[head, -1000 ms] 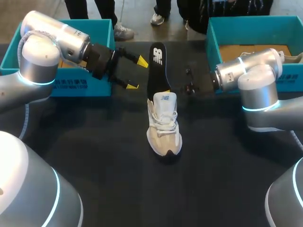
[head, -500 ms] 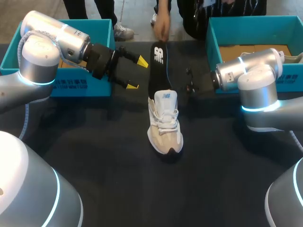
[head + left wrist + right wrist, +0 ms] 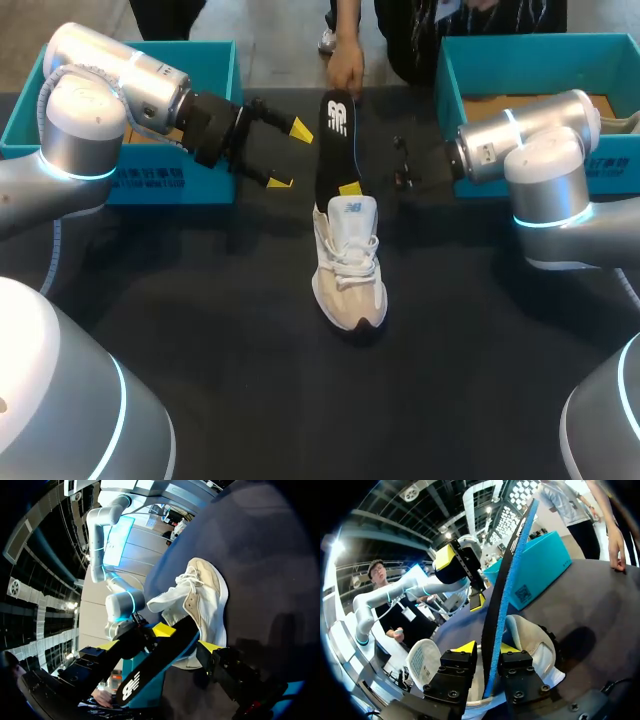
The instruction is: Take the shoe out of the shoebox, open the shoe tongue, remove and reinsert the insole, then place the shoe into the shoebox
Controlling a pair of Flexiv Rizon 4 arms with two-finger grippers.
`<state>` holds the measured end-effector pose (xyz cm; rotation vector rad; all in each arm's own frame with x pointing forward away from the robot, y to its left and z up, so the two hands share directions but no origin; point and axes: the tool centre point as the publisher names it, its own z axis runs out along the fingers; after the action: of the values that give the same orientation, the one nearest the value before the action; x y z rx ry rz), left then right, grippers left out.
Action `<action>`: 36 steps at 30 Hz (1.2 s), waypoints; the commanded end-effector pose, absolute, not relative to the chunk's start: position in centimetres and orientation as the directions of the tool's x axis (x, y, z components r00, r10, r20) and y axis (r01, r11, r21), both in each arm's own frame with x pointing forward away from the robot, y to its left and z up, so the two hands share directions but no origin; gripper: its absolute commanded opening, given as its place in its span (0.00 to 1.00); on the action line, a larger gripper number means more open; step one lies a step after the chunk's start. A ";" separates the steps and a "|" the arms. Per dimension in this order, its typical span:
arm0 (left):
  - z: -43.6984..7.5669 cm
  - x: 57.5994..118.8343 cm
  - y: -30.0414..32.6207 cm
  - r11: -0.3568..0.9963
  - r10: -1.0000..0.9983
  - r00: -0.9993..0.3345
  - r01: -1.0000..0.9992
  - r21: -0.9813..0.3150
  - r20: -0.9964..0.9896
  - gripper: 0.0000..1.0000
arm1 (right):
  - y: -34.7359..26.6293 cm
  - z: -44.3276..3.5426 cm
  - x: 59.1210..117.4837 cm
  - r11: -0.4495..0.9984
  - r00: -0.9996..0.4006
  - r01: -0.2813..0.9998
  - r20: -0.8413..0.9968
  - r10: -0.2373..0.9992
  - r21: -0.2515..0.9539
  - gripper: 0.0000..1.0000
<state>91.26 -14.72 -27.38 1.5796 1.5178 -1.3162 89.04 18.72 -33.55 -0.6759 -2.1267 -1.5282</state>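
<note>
The right gripper sits at the shoe's heel with its yellow fingers apart on either side of the black insole. A thin gap shows on one side, so it is not clamped. The insole stands on edge out of the white and beige shoe, rising from the collar behind the lifted tongue. The left gripper hangs spread wide and holding nothing, near the insole on the side away from the right gripper and in front of the left teal shoebox. A person's hand reaches over the table's far edge just beside the insole's upper end; whether it touches I cannot tell.

A second ago the right gripper was off to the right, clear of the insole, and it has since come in to straddle it. The hand was already at the far edge then. The left gripper and the shoe are about where they were.

The shoe lies mid-table with its toe toward the near side and bare dark surface around the toe. The right teal shoebox stands at the far right corner beside the right arm. The two boxes and the far edge close in around the insole's top.
</note>
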 end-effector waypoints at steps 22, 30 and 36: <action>-27.4 91.2 -14.7 -0.186 0.391 -0.132 0.958 -0.218 -0.911 1.00 | 20.1 -33.6 90.5 0.361 -0.776 0.608 0.625 0.083 0.707 0.00; -27.4 91.2 -14.7 -0.186 0.391 -0.132 0.958 -0.218 -0.911 1.00 | 19.9 -34.1 89.7 0.369 -0.764 0.622 0.638 0.095 0.690 0.00; -27.4 91.2 -14.7 -0.186 0.391 -0.132 0.958 -0.218 -0.911 1.00 | 19.6 -34.4 88.6 0.372 -0.750 0.638 0.653 0.102 0.674 0.00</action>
<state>91.26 -14.72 -27.38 1.5796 1.5178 -1.3161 89.20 19.55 -34.28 -0.6278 -2.1199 -1.3766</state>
